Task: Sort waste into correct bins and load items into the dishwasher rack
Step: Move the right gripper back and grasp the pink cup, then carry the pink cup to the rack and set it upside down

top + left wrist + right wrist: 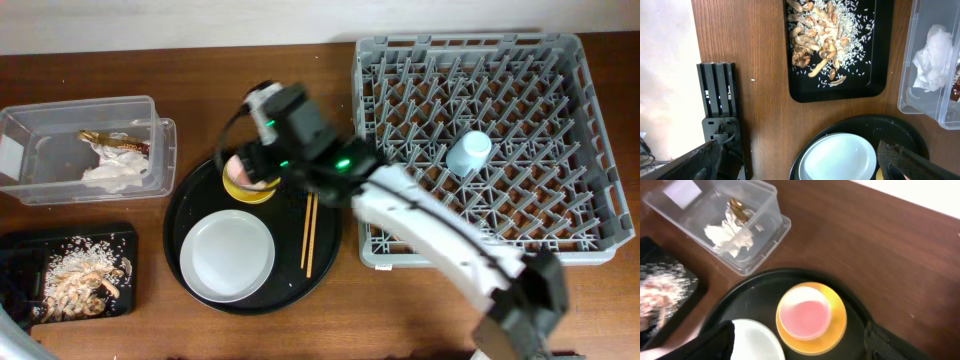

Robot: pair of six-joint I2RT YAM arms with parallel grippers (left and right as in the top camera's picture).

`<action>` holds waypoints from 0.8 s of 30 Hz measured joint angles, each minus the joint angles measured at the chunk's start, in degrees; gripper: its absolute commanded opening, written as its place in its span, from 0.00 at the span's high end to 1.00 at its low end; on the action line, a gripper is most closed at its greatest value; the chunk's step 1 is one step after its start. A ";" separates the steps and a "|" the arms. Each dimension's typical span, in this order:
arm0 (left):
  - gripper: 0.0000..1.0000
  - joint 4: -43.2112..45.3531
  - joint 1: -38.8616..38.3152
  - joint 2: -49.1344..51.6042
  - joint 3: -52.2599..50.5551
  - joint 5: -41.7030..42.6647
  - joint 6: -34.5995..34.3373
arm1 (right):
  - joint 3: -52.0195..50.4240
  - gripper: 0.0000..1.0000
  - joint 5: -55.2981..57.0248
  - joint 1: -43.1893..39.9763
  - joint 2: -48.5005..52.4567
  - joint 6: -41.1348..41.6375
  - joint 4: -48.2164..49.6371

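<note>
My right gripper (256, 160) (800, 332) is open, hovering just above a small pink cup (243, 170) (805, 312) that stands on a yellow saucer (252, 191) (839, 325). A white plate (227, 255) (840, 157) and wooden chopsticks (309, 235) lie beside them. A light blue cup (468, 153) sits in the grey rack (570, 60). The clear tub (60, 120) (920, 75) holds a white napkin (115, 172) (935, 55) and a gold wrapper (115, 141). The black tray (20, 250) (792, 60) holds scraps and rice (85, 270) (820, 35). My left gripper (800, 150) is open and empty above the plate's left edge.
The cup, saucer, plate and chopsticks all sit on a large round black tray (190, 200). My right arm reaches across the rack's front left corner. A black stand (717, 100) sits at the table's front edge.
</note>
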 measured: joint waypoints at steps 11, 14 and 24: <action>0.01 0.00 0.00 0.00 0.00 0.00 0.02 | -0.04 0.31 7.82 7.15 13.97 -4.81 8.57; 0.01 0.00 0.00 0.00 0.00 0.00 0.02 | -0.04 0.34 8.90 8.76 14.32 -5.84 10.08; 0.01 0.00 0.00 0.00 0.00 0.00 0.02 | -0.04 0.46 9.99 8.63 17.49 -6.71 10.01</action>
